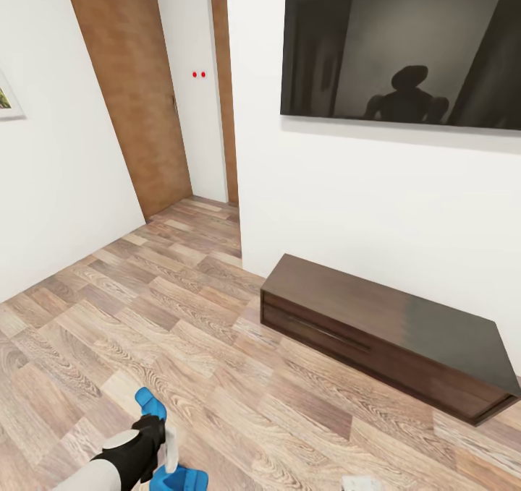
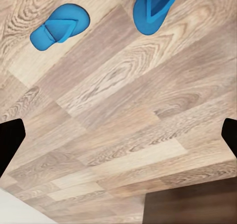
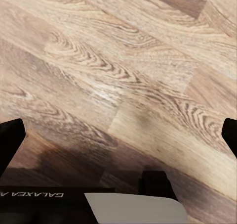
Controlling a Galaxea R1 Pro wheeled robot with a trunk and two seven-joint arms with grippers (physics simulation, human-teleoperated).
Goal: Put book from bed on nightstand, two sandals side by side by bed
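On floor, two sandals diverging.

I see even, soft, bright light with no clear source. The dark screen at upper right of the head view carries a dim reflection. A soft shadow darkens the plank floor low in the right wrist view. Renders are crisp; straight walls lean toward the head view's edges.
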